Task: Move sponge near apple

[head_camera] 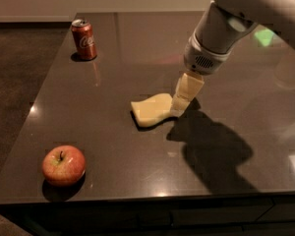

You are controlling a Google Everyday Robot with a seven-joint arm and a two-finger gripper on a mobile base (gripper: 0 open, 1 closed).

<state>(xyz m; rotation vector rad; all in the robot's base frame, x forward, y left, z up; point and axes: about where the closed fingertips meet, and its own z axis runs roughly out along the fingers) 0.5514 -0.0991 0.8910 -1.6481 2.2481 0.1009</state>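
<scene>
The pale-yellow sponge (151,109) lies flat near the middle of the dark table (226,77). The red apple (64,165) with yellowish patches sits near the table's front left corner, well apart from the sponge. My gripper (179,107) hangs from the white arm at the upper right and points down, its tip at the sponge's right end, touching or just over it. The gripper hides the sponge's right edge.
A red cola can (84,39) stands upright at the table's back left. The table's front edge (137,196) runs just below the apple. The arm's shadow (211,149) falls on the table to the right of the sponge.
</scene>
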